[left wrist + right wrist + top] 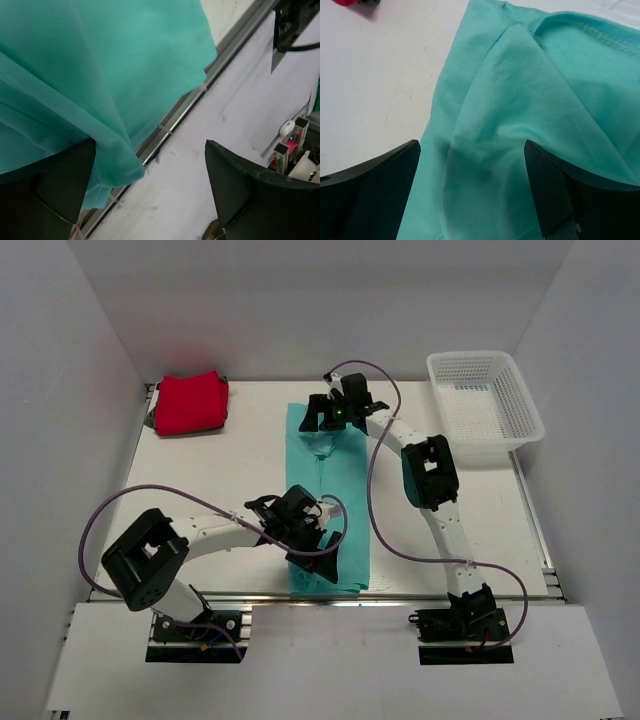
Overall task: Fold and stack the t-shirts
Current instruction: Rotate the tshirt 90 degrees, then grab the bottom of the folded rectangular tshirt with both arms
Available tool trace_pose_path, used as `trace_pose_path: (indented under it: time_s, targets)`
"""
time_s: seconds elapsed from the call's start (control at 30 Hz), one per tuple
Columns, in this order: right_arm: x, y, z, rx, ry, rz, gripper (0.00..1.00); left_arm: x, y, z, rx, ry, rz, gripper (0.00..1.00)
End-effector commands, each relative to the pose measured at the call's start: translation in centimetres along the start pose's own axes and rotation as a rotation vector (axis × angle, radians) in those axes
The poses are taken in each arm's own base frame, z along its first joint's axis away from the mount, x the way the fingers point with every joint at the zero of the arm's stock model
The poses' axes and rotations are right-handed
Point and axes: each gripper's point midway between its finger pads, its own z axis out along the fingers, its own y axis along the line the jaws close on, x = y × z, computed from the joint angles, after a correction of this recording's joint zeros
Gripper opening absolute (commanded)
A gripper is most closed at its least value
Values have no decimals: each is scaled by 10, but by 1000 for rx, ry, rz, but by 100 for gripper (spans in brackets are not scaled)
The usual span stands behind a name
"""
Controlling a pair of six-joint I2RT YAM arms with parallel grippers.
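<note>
Folded lengthwise, the teal t-shirt (335, 475) lies along the middle of the tabletop (220, 465). The left end effector (150, 145), fingers spread, sits at its near hem. The right end effector (471, 147), likewise spread, hovers over the collar, probably readying a crosswise fold.

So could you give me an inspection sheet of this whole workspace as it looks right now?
Surface: white table, no stains seen.
Job's things: teal shirt folded into a long strip mid-table; red shirt folded at the far left corner.
Clutter: white basket at the far right, nothing seen inside.
Grippers: left gripper open at the strip's near end; right gripper open over its far end.
Cables: purple cables loop loosely beside both arms.
Surroundings: plain white walls on three sides.
</note>
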Motion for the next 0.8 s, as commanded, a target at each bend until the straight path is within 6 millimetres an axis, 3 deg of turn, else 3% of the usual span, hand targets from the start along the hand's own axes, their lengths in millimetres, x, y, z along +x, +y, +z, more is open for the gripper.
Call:
trace_pose_path:
  time_s: [0.0, 0.07, 0.13, 0.17, 0.23, 0.27, 0.3, 0.33, 0.4, 0.47, 0.5, 0.53, 0.57, 0.6, 0.63, 0.7, 0.73, 0.77]
  targets:
    - [-51, 25, -39, 43, -92, -123, 90, -3, -17, -15, 7, -43, 95, 100]
    - [-53, 29, -50, 62, -92, -127, 90, -13, -23, -24, -22, -82, 141, 100]
    - [-68, 35, -65, 88, -135, -164, 90, -26, -32, -44, -40, -170, 177, 100]
    - [-63, 37, -73, 94, -128, -160, 90, -37, -34, -52, -61, -235, 211, 100]
    - [-73, 51, -92, 99, -163, -170, 90, -56, -40, -77, -92, -406, 246, 100]
    - [-70, 53, -94, 104, -158, -171, 90, -72, -24, -90, -206, -513, 208, 100]
    - [-64, 45, -97, 151, -150, -163, 90, -77, -17, -99, -256, -568, 130, 100]
    - [-58, 50, -110, 176, -126, -151, 90, -78, 8, -113, -388, -616, 58, 100]
    - [-33, 28, -118, 305, -65, -94, 90, -74, 27, -123, -483, -644, -63, 100]
    - [-24, 28, -136, 368, -45, -62, 90, -77, 38, -135, -563, -689, -122, 100]
    - [2, 28, -144, 387, -2, -34, 90, -75, 45, -136, -592, -701, -138, 100]
    - [10, 35, -145, 372, 8, -35, 90, -76, 49, -136, -609, -710, -161, 100]
    - [0, 47, -150, 348, -48, -51, 90, -71, 57, -134, -646, -693, -186, 100]
    - [53, 48, -141, 343, 53, -38, 90, -67, 65, -134, -680, -700, -245, 100]
    - [54, 57, -146, 337, 34, -45, 90, -66, 70, -142, -728, -721, -269, 100]
    - [92, 59, -147, 351, 82, -26, 90, -60, 78, -144, -775, -701, -272, 100]
    - [95, 61, -151, 380, 69, -23, 90, -60, 80, -145, -779, -704, -280, 100]
    - [111, 58, -152, 398, 94, -5, 90, -60, 83, -142, -776, -708, -280, 100]
